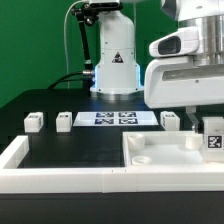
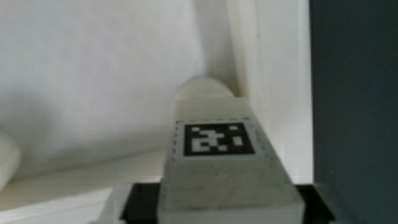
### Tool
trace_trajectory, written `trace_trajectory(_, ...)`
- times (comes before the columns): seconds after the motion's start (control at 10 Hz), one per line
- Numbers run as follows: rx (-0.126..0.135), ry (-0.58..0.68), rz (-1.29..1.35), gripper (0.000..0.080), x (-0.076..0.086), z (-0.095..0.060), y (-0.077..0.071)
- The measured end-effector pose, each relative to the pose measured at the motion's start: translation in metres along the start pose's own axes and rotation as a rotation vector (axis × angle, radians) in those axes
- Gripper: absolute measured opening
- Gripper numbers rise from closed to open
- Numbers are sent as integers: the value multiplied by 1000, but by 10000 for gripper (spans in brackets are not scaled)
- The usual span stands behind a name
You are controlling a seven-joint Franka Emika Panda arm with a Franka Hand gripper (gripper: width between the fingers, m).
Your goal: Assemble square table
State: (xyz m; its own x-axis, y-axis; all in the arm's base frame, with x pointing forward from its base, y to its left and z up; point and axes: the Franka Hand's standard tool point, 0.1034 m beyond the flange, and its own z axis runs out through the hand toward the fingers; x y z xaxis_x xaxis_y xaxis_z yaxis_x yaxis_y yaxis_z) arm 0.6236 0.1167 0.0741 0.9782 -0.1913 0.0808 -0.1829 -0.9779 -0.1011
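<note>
The square table's top, a white slab (image 1: 150, 155) with rounded corner recesses, lies at the exterior view's right. My gripper (image 1: 208, 128) hangs over its right edge and is shut on a white tagged leg (image 1: 213, 139). In the wrist view this leg (image 2: 217, 140) stands upright between my gripper (image 2: 217, 200), and the dark pads (image 2: 143, 198) press on both of its sides. The white slab (image 2: 89, 100) lies beneath it. Three more legs (image 1: 33, 121) (image 1: 65, 120) (image 1: 170, 120) lie apart in a row on the black table.
The marker board (image 1: 115, 118) lies flat behind the slab, in front of the robot base (image 1: 115, 60). A long white rail (image 1: 50, 165) borders the black surface at the front left. Black table (image 2: 356, 100) shows beside the slab's edge.
</note>
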Motion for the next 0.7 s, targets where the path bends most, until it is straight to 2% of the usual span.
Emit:
trace_trajectory(0.2,1,0,25,289,0,0,0)
trace_trajectory(0.4,1,0,165,289,0,0,0)
trace_trajectory(0.7,-1,14,494,290,-2,0,1)
